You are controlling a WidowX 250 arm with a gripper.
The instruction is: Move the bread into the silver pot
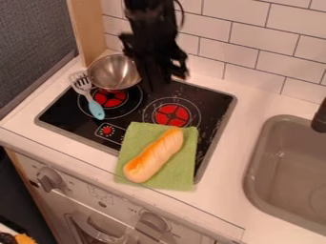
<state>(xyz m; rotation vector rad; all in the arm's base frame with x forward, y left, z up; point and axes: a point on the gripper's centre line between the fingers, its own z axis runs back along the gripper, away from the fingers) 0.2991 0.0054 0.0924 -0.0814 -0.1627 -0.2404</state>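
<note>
We read no words, numbers or brand names. On the black cooktop (64,112), we see 1 outlined box around a red dial marking (107,129) ringed by small white marks, too small for us to decipher. On the pale oven panel (124,206), between the 2 knobs (49,179), we see 1 faint outlined figure (100,193) whose meaning we cannot tell.

Toy kitchen, surroundings.
Green cloth (184,167) lay across front edge of black stove (218,99); slotted spatula (96,108), blue handle, rested at stove's left. Grey sink (253,164) sat right, black faucet (320,119) at its edge; white tiles (248,37) stood behind.
</note>
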